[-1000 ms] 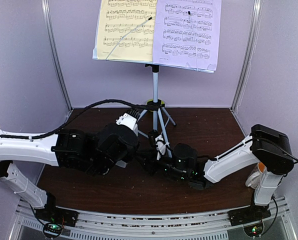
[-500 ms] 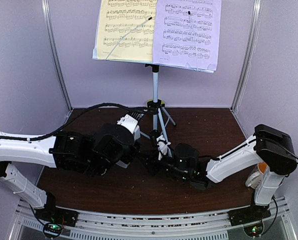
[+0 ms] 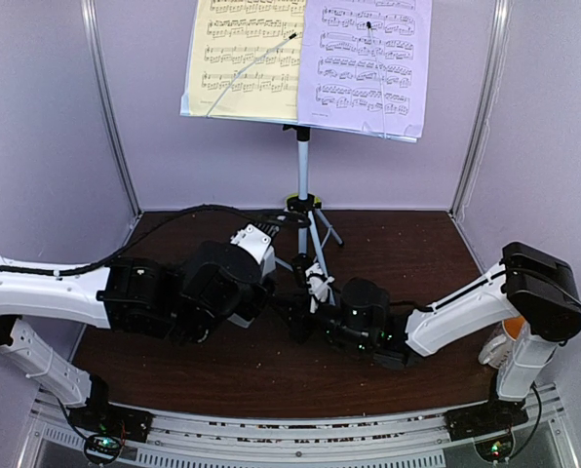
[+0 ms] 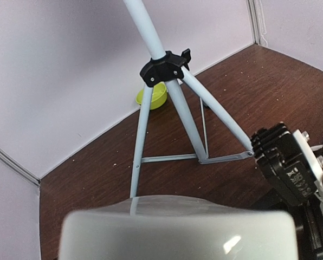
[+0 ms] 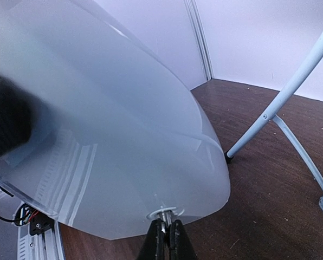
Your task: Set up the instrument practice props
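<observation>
The white metronome [image 4: 178,227] fills the bottom of the left wrist view, right where my left gripper's jaws are, so the fingers themselves are hidden. My left gripper [image 3: 259,281] holds it well above the table. A dark finger [image 5: 4,119] lies against the metronome's side [image 5: 112,135]. My right gripper [image 5: 167,225] is shut on a small metal stub [image 5: 165,213] that sticks out of the metronome's lower edge. Behind stands the music stand [image 3: 303,166] on its grey tripod [image 4: 175,92]. It carries a yellow sheet [image 3: 242,58] and a lilac sheet [image 3: 368,63].
A small green bowl [image 4: 153,96] sits behind the tripod by the back wall. The mug [image 3: 505,336] with an orange inside shows behind the right arm at the table's right edge. A tripod foot [image 5: 227,158] rests close to the metronome. Walls enclose three sides.
My right gripper's fingers have closed onto the metal stub. Both grippers have shifted slightly, the right arm shifting a little toward the right.
</observation>
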`<state>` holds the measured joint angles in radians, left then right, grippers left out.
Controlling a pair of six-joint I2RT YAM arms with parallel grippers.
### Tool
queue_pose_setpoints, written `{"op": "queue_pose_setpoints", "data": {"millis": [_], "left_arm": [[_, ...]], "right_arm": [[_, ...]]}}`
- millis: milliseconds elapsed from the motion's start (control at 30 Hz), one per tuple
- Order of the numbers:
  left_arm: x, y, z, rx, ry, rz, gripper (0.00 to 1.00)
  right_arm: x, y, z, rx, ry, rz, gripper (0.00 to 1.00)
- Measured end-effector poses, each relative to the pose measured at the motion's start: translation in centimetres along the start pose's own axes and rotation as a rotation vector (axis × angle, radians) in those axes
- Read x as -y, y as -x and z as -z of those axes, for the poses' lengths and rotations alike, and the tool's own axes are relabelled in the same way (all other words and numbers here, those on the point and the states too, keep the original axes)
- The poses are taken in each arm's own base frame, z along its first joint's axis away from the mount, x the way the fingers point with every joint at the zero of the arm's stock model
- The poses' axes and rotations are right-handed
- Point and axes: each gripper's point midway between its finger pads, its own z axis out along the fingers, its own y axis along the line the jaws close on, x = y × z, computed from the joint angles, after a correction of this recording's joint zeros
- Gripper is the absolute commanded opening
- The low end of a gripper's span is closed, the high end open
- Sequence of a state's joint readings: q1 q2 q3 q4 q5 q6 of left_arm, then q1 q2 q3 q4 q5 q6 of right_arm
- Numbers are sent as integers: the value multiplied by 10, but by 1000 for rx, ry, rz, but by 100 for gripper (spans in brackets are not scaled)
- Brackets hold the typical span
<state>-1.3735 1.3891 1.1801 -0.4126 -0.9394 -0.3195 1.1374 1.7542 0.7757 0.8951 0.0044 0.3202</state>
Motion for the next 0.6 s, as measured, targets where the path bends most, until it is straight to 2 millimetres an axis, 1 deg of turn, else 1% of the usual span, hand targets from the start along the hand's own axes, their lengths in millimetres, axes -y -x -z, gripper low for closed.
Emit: {"op": "queue_pose_setpoints", "data": {"millis": [233,433,600], "left_arm": [[0,-9,1,36,-21,45,17],[-7,-13,9,108,-51,101,16],[-8,-16,9,146,-64,113,15]], "right_arm": [[1,-6,5,-20,30,-54,0],[-2,-1,5,-16,85,-190,0],[-3,-1,5,-29,87,-324,0]]}}
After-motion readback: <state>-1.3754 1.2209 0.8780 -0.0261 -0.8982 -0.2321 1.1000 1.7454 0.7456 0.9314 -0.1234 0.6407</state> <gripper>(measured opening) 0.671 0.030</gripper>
